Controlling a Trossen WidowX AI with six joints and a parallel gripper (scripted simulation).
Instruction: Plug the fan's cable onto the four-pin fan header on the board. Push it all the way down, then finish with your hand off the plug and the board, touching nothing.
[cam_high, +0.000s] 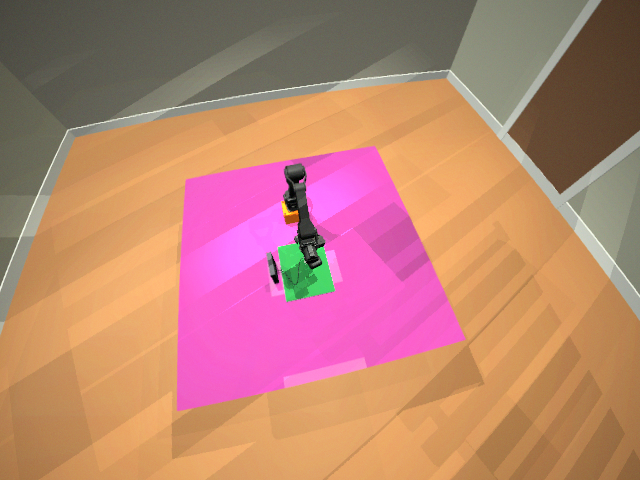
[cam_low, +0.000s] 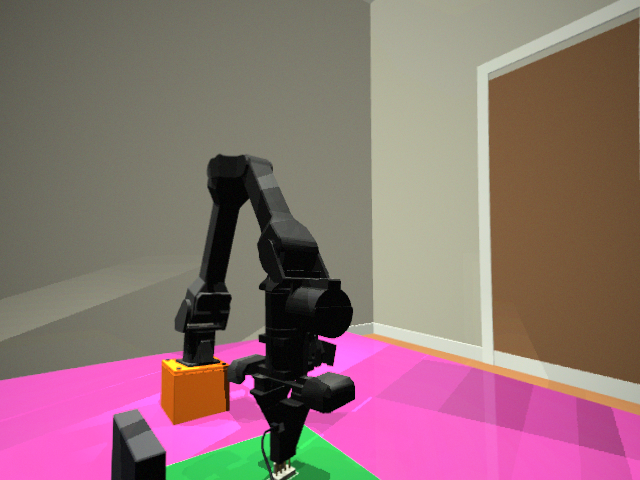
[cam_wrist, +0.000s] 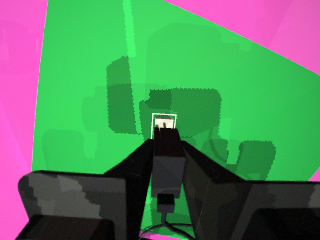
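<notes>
The black parallel-jaw gripper (cam_wrist: 167, 150) is clamped on the dark rectangular fan plug (cam_wrist: 167, 162), which hangs tip-down directly over the small white four-pin fan header (cam_wrist: 164, 121) on the flat green board (cam_wrist: 240, 90). In the exterior view the plug's tip sits at the pin tops; whether it has started onto them I cannot tell. A slight tilt or sideways offset could bend the pins or jam the plug partway. The thin black cable (cam_low: 265, 444) loops just beside the fingers and could tug the plug askew. Farther off stand the dark grey fan block (cam_low: 136, 446) and the orange base box (cam_low: 193, 390), neither obstructing.
</notes>
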